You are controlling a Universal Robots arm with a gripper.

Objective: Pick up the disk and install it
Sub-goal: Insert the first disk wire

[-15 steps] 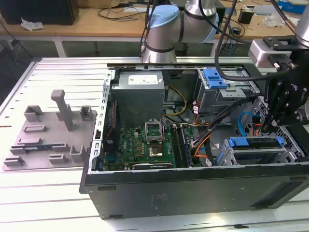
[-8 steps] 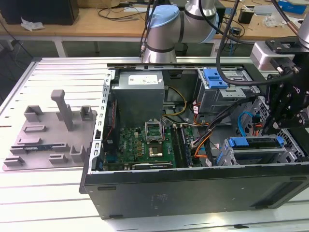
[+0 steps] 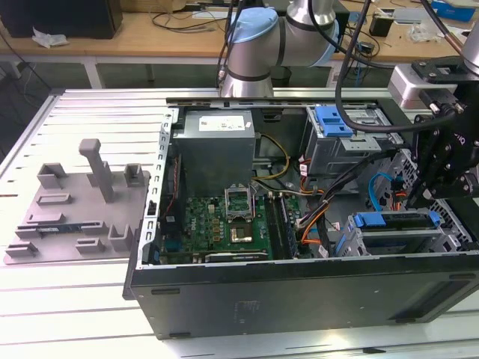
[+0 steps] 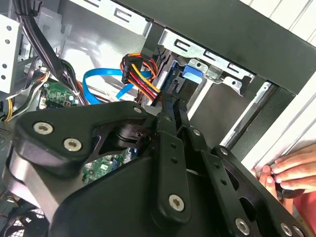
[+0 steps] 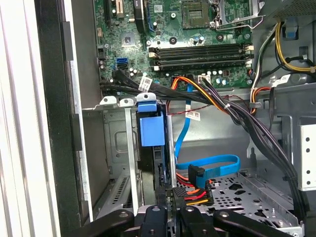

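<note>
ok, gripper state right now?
Gripper: shut, up against the disk in the drive bay; whether it grips the disk cannot be told.

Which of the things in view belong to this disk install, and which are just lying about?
Job: disk, in the drive cage; claw close to it.
Lying about: grey fixture tray, blue latch with grey cage, motherboard, a person's hand at the case edge.

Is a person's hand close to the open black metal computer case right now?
Yes, in the second wrist view a hand rests just outside the black computer case wall.
</note>
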